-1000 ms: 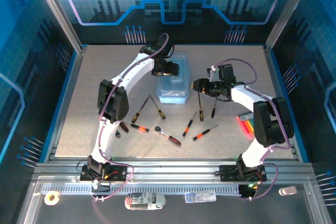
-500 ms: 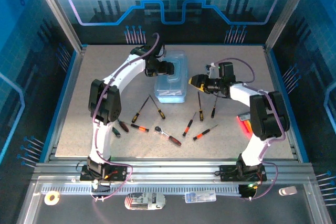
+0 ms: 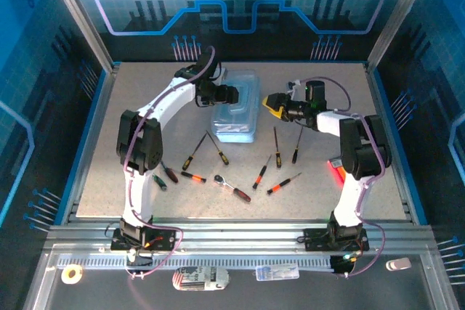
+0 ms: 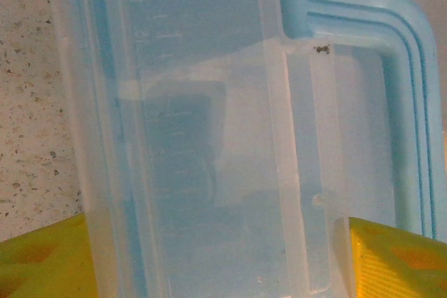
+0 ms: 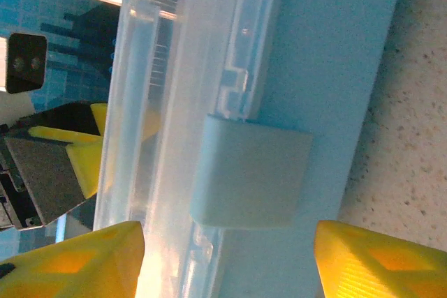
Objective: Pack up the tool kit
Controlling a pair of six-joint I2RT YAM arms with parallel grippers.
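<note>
The tool kit's pale-blue box (image 3: 236,115) lies closed on the table at the back centre, its blue handle (image 4: 405,102) on the clear lid. My left gripper (image 3: 226,95) is open over the lid's left part (image 4: 216,270), one yellow fingertip (image 4: 42,259) at each side. The right gripper (image 3: 269,104) is open at the box's right side, facing its latch (image 5: 251,172), which lies between the fingertips (image 5: 70,259). Screwdrivers (image 3: 194,152) (image 3: 277,147) (image 3: 283,184) and a ratchet wrench (image 3: 232,187) lie loose in front of the box.
More screwdrivers (image 3: 218,148) (image 3: 296,144) (image 3: 261,172) (image 3: 192,176) are spread over the table's middle. A red-orange item (image 3: 338,169) lies by the right arm. A tape roll (image 3: 71,274) sits below the front rail.
The right gripper has moved left and back up to the box's right side and opened slightly. The left arm has drawn leftward, its gripper staying over the lid.
</note>
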